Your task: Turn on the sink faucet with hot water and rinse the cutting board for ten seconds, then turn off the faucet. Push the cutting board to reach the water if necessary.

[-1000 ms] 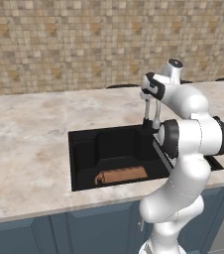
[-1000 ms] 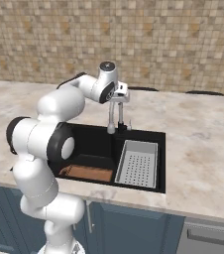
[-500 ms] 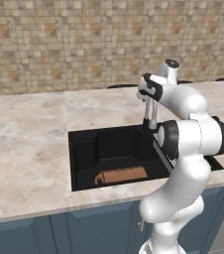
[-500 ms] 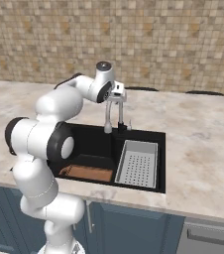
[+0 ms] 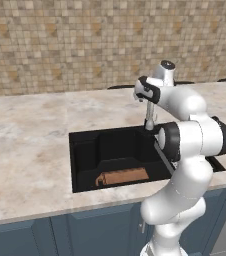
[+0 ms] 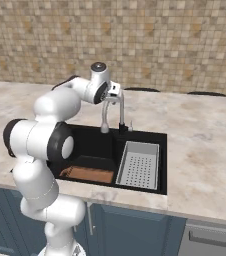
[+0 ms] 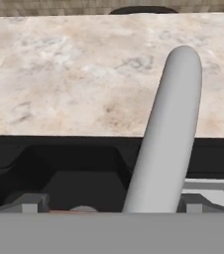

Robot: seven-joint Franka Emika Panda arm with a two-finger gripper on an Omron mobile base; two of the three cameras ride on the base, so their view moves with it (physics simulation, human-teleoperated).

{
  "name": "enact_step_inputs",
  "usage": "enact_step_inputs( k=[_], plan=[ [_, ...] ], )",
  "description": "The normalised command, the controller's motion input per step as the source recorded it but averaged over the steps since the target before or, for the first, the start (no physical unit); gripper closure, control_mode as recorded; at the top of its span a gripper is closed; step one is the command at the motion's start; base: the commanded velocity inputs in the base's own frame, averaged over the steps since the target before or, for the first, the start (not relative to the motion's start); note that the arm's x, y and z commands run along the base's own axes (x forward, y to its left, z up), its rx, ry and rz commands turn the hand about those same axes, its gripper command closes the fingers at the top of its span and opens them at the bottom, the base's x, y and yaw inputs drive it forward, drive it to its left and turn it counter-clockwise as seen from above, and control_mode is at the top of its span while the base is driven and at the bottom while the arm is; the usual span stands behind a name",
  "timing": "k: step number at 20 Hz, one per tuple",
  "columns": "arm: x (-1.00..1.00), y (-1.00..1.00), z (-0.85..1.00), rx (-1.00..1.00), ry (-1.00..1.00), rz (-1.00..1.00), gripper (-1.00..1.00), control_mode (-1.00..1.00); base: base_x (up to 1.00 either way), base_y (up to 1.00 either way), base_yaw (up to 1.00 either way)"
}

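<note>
The counter is carrying the sink near its front edge; the cutting board is lying along the sink's front wall, long axis left-right, beside the grey tray. The gripper, jaws standing wide and holding nothing, is hovering at the sink faucet, whose arched spout is rising directly ahead between them. No water is running.
</note>
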Motion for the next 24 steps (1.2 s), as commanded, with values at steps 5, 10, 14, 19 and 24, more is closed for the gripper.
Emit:
enact_step_inputs(
  k=[5,10,14,19,24],
  plan=[
    [0.26,0.38,-0.17,0.0,0.0,-0.04,-1.0,-1.0,0.0,0.0,0.0],
    [0.29,0.46,-0.2,0.0,0.0,-0.06,-1.0,-1.0,0.0,0.0,0.0],
    [0.27,0.46,-0.18,0.0,0.0,-0.06,-1.0,-1.0,0.0,0.0,0.0],
    [0.22,0.42,-0.16,0.0,0.01,-0.05,-1.0,-1.0,0.0,0.0,0.0],
    [0.21,0.33,-0.09,0.0,0.01,-0.04,-1.0,-1.0,0.0,0.0,0.0]
  ],
)
